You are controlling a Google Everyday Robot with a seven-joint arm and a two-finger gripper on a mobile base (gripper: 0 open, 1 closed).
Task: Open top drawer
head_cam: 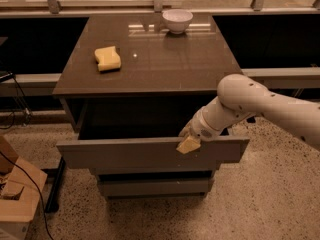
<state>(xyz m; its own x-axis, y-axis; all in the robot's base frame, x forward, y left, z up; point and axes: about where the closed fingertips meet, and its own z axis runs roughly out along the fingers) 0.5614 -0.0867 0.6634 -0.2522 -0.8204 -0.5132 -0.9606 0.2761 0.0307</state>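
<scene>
The top drawer [125, 154] is a wide grey-brown handleless panel, pulled well out from the cabinet, with a dark open cavity behind it. My gripper [189, 143] reaches in from the right on a white arm and sits at the drawer front's top edge, right of centre. Its tan fingertip [188, 145] hangs over the front panel. Two narrower drawers [155, 186] below stay pushed in.
On the cabinet's brown top [165, 64] lie a yellow sponge [108, 58] at the left and a white bowl [177, 20] at the back. A cardboard box [15, 199] and black cables stand on the speckled floor at the left.
</scene>
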